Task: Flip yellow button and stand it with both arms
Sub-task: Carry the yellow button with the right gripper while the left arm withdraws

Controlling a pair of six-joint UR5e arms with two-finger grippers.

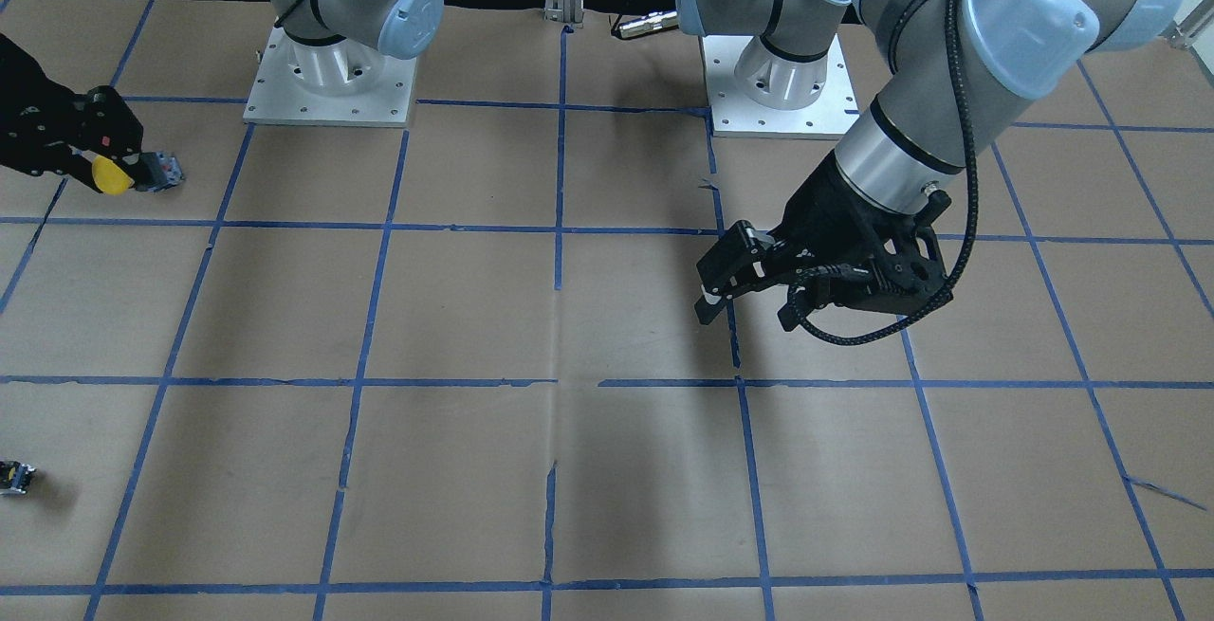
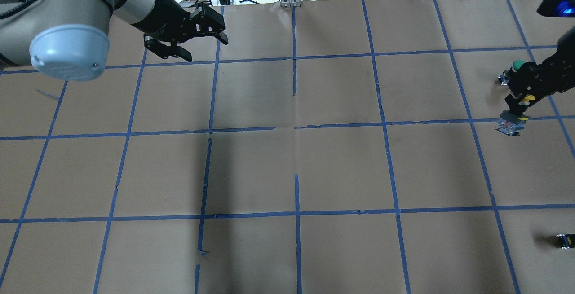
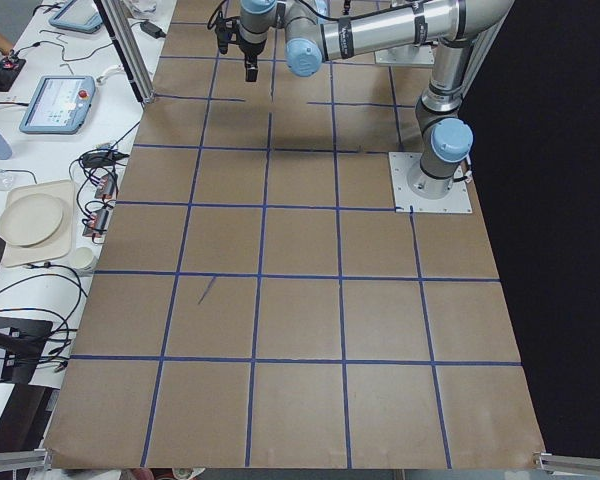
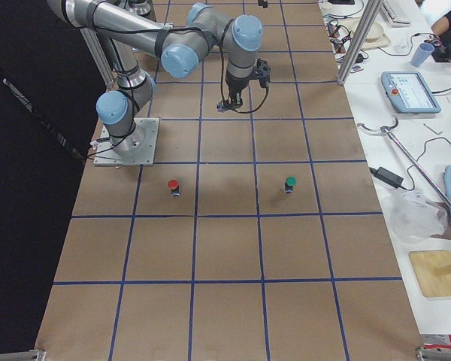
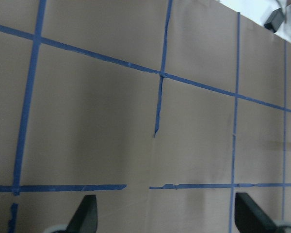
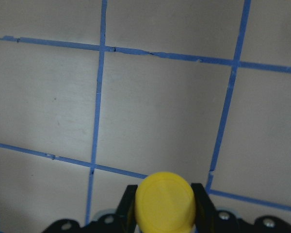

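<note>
The right gripper was clamped on the yellow button, a finger on either side of its cap, at the right end of the table. The body had cleared the surface. The left gripper hung empty with its fingers spread wide, well apart from the button.

The pick looked done and the flip not yet made. The next move would likely call for carrying the button toward the middle and offering its body to the left gripper.

The right wrist view hid the body, while the front-facing view showed it jutting sideways from the cap. Only the overhead view showed a green-capped button just beside the right gripper.
</note>
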